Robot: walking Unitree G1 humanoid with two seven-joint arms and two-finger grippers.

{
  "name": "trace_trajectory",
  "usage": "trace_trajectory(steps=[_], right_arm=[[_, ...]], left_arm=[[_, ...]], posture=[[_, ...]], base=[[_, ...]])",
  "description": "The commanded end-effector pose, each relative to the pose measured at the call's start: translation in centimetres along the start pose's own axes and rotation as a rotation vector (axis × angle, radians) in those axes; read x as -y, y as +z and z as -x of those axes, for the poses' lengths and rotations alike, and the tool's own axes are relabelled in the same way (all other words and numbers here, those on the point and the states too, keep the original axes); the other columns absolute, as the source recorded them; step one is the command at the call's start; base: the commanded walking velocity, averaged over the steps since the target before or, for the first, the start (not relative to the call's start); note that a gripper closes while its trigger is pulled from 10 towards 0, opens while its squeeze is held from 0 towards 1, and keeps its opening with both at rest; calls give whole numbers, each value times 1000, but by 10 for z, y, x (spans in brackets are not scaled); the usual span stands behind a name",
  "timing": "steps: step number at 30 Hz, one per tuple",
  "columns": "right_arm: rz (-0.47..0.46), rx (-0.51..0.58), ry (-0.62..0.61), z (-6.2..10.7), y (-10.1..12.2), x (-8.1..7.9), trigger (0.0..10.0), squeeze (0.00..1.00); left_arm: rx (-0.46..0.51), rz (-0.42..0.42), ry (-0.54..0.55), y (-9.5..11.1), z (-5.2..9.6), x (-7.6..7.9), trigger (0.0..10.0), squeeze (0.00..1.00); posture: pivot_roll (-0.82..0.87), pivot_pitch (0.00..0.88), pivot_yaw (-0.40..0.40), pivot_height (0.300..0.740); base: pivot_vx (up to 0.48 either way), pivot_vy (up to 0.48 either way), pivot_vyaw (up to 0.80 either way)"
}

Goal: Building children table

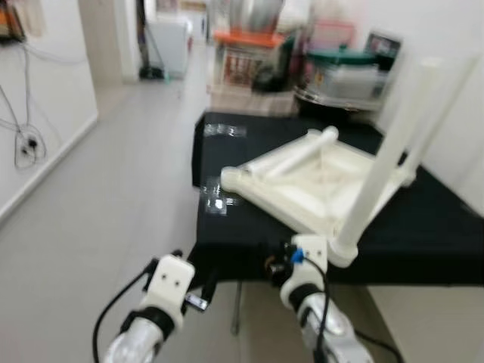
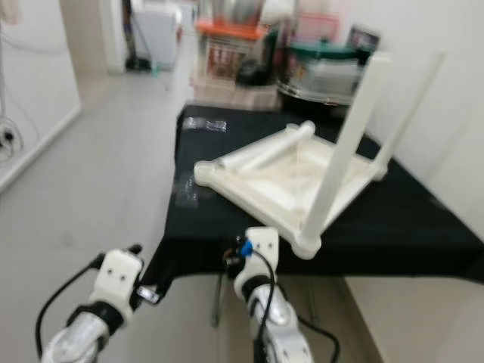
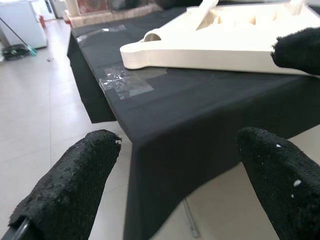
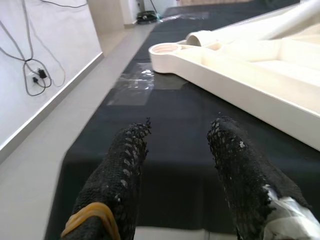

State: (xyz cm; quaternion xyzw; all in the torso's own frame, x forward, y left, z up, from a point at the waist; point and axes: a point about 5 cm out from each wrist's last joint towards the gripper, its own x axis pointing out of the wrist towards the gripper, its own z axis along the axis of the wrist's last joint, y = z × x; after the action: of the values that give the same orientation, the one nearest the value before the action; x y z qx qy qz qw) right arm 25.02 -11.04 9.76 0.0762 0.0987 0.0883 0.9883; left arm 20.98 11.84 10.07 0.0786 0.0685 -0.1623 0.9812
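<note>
left eye view: upturned white children table [image 1: 314, 185] lay on the black-draped table [image 1: 423, 234], two legs upright, one loose leg [image 1: 299, 153] across it. right gripper [image 4: 180, 150], fingers apart, just before its near edge; left gripper [image 3: 175, 165] spread wide, lower, near the cloth's corner.

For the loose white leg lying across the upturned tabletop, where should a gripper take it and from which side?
Probably mid-shaft, from above. The loose leg lies tilted across the upturned tabletop, so its round shaft is exposed on top, while two fitted legs stand upright on the robot's right. Both the left gripper and the right gripper are open.
</note>
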Motion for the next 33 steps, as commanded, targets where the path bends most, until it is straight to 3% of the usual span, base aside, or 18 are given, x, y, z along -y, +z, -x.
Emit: trace_trajectory(steps=[1, 8, 12, 17, 21, 23, 24, 26, 27, 28, 29, 31, 32, 33], right_arm=[[10, -6, -28, 1, 0, 9, 10000, 0], [8, 18, -16, 0, 4, 8, 10000, 0], [-14, 48, 4, 0, 8, 7, 10000, 0], [-6, 162, 137, -15, 47, 5, 10000, 0], [17, 163, 210, -22, 60, 3, 10000, 0], [39, 132, 272, -26, 69, 3, 10000, 0], [99, 78, 351, -30, 76, 3, 10000, 0], [99, 78, 351, -30, 76, 3, 10000, 0], [175, 14, 411, -35, 84, 8, 10000, 0], [175, 14, 411, -35, 84, 8, 10000, 0], [218, -68, 435, -39, 89, 17, 10000, 0], [218, -68, 435, -39, 89, 17, 10000, 0], [311, -139, 437, -44, 95, 29, 10000, 0], [311, -139, 437, -44, 95, 29, 10000, 0]], left_arm=[[15, 10, -24, 3, -3, 6, 10000, 0], [9, 15, -29, 3, -3, 6, 10000, 0], [14, 28, -42, 3, -3, 7, 10000, 0], [11, 29, -53, 3, -3, 9, 10000, 0], [8, 31, -53, 3, -3, 9, 10000, 0], [6, 33, -54, 2, -3, 10, 10000, 0], [5, 34, -55, 2, -3, 10, 10000, 0], [5, 34, -55, 2, -3, 10, 10000, 0], [2, 36, -58, 2, -3, 11, 10000, 0], [2, 36, -58, 2, -3, 11, 10000, 0], [0, 39, -61, 2, -3, 12, 10000, 0], [0, 39, -61, 2, -3, 12, 10000, 0], [-2, 39, -66, 2, -3, 12, 10000, 0], [-2, 39, -66, 2, -3, 12, 10000, 0]], posture=[[62, 0, -93, 740], [63, 0, -91, 740], [64, 0, -94, 740], [66, 0, -96, 740], [66, 0, -98, 740], [66, 0, -98, 740], [64, 0, -101, 740], [64, 0, -101, 740], [62, 0, -105, 740], [62, 0, -105, 740], [64, 0, -106, 740], [64, 0, -106, 740], [62, 0, -109, 740], [62, 0, -109, 740]], base=[[480, 0, 0], [446, 0, 0], [0, 0, 0], [0, 0, 0], [0, 0, 0], [0, 0, 0], [0, 0, 0], [0, 0, 0], [0, 0, 0], [0, 0, 0], [0, 0, 0], [0, 0, 0], [0, 0, 0], [0, 0, 0]])
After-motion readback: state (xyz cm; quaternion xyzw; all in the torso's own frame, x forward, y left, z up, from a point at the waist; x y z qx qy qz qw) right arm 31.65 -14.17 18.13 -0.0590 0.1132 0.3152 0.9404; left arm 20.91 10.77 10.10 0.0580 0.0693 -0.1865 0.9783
